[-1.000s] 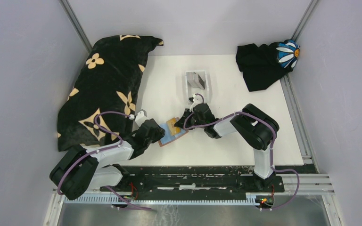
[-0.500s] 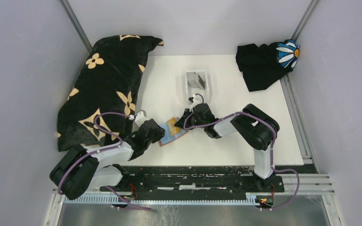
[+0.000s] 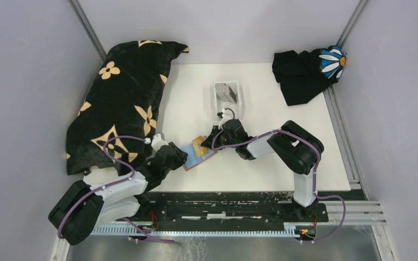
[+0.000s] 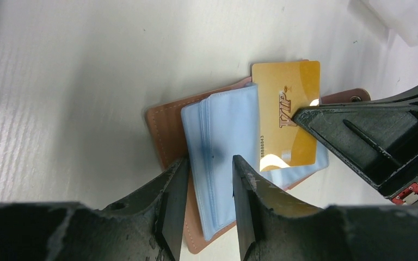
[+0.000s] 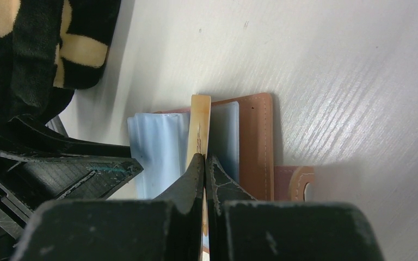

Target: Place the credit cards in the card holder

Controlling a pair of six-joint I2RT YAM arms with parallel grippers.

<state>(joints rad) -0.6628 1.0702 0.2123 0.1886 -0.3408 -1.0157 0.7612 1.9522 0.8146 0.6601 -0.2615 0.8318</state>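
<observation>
The tan leather card holder (image 3: 191, 163) lies open on the white table between the two arms, its pale blue sleeves (image 4: 223, 130) fanned out. My right gripper (image 5: 204, 163) is shut on a gold credit card (image 4: 288, 109), held on edge over the sleeves with its lower end among them. The left gripper (image 4: 209, 206) is open, its fingers straddling the near end of the blue sleeves and resting over the leather (image 4: 163, 119). A dark grey card (image 3: 228, 91) sits in the white tray (image 3: 216, 97) farther back. The holder's snap tab (image 5: 296, 182) sticks out on the right.
A big black cushion with tan flowers (image 3: 122, 103) fills the left side, close to the left arm. A black cloth with a daisy print (image 3: 305, 70) lies in the far right corner. Grey walls enclose the table on three sides.
The left arm's elbow has dropped toward the near left and its gripper has slid slightly that way along the holder. The right gripper and gold card have not moved.
</observation>
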